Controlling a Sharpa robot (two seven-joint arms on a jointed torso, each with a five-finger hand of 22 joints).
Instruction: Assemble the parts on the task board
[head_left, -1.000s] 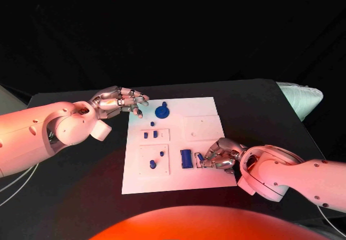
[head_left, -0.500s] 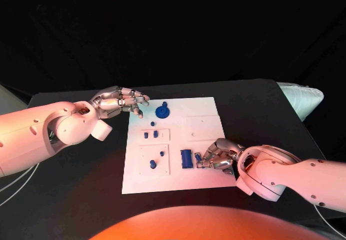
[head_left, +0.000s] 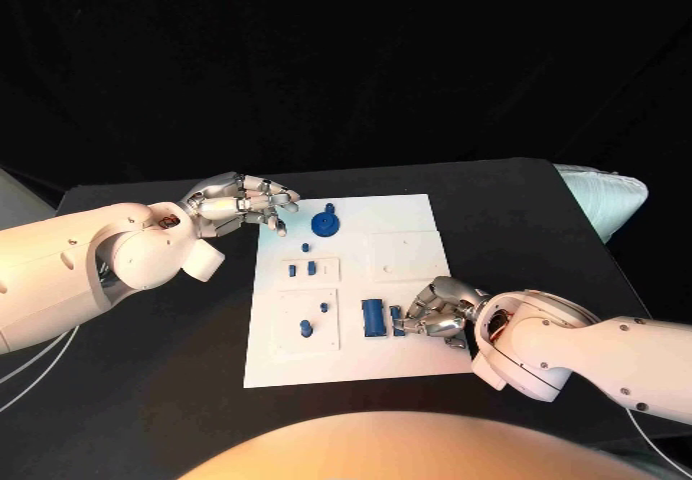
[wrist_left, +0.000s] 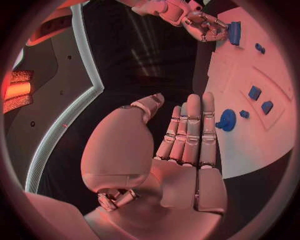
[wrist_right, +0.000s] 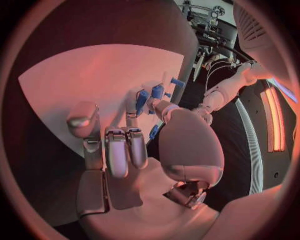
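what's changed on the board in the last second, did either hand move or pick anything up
The right hand has crept slightly toward the long blue part on the board, its fingers by a small blue part; whether it grips it is unclear. The left hand, the round part and the other parts stayed put.

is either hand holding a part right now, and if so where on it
The left hand holds nothing, hovering at the task board's far left corner. The right hand curls over a small blue part by the blue block; whether it grips it cannot be told.
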